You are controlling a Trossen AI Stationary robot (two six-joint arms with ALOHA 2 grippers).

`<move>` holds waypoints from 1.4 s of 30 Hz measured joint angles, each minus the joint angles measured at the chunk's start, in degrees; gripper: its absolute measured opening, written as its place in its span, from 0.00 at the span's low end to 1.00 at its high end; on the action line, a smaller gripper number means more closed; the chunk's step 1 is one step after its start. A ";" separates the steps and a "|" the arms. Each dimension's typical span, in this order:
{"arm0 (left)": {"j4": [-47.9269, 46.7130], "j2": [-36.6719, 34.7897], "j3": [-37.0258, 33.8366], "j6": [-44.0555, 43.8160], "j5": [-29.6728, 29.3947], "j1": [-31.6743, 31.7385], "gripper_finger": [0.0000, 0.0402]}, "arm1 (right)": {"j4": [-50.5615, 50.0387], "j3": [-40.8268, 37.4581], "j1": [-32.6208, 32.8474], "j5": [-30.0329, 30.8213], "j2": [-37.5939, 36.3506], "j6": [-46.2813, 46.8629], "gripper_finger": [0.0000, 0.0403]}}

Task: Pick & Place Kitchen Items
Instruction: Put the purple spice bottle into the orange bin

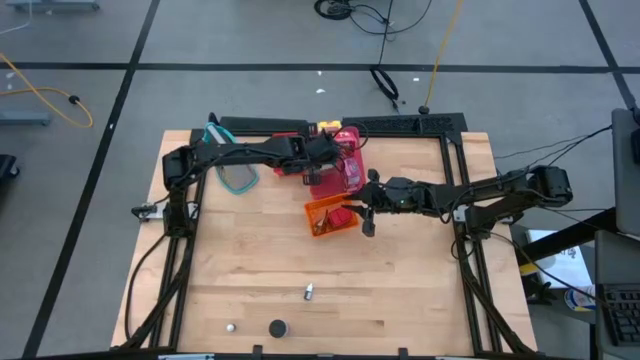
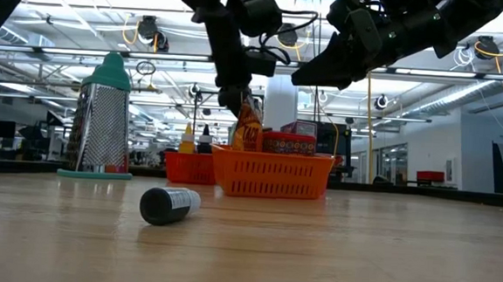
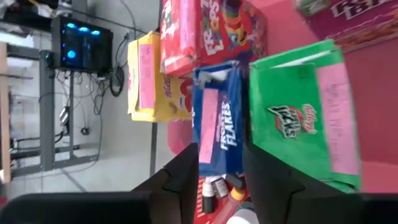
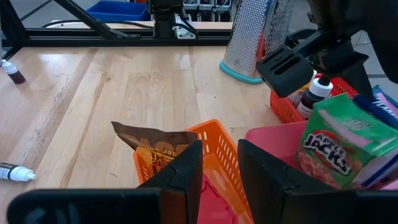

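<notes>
1. Hovering over the pink tray (image 1: pixel 352 178) at the table's far middle, your left gripper (image 3: pixel 219 171) has its fingers parted a little around the end of a blue cereal box (image 3: pixel 219 121); whether they press it you cannot tell.
2. Your right gripper (image 4: pixel 219 163) hangs above the orange tray (image 4: pixel 219 155), fingers slightly apart with nothing visible between them.
3. Expect the blue cereal box to be light, stiff card with slick printed faces; take it across the narrow sides near the end, and squeeze gently so it does not crush or skid out.
4. Count five boxes from the left wrist: the blue one, a green box (image 3: pixel 303 115) just beside it, a red box, a yellow box and a purple box.
5. Count one brown snack bag (image 4: pixel 155 149) leaning in the orange tray, soft and crinkly, best pinched at its top edge.
6. Count three loose pieces on the near table: a small bottle (image 1: pixel 309 291), a dark cap (image 1: pixel 277 327) and a second small bottle, upright with a white cap (image 1: pixel 231 327).
</notes>
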 joint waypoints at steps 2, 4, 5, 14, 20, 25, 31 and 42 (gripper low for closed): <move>-0.59 -0.04 0.00 -0.34 -1.09 -0.21 0.32 | -0.01 0.00 0.00 0.00 0.00 0.01 0.23; -1.57 -0.28 0.00 -0.40 -1.62 -0.60 0.33 | 0.01 0.00 0.02 0.00 0.00 0.01 0.23; -2.22 -0.62 0.00 -0.63 -1.66 -0.93 0.33 | 0.00 0.00 0.00 0.00 0.00 0.01 0.23; -8.14 -6.42 0.02 -10.88 -1.18 -5.09 0.33 | -0.01 0.01 0.02 0.00 0.00 0.01 0.23; -19.54 -11.88 0.04 -20.27 5.73 -9.05 0.33 | -0.04 0.02 0.00 -0.04 0.00 0.43 0.23; -26.36 -15.92 0.04 -30.25 12.13 -13.37 0.33 | -0.03 0.02 0.00 0.00 0.00 0.43 0.23; -30.13 -18.90 0.04 -38.47 16.33 -20.63 0.33 | -0.01 0.02 0.00 0.00 0.00 0.44 0.23; -30.53 -19.17 0.04 -49.00 19.34 -36.24 0.33 | -0.01 0.02 0.00 0.00 0.00 0.47 0.23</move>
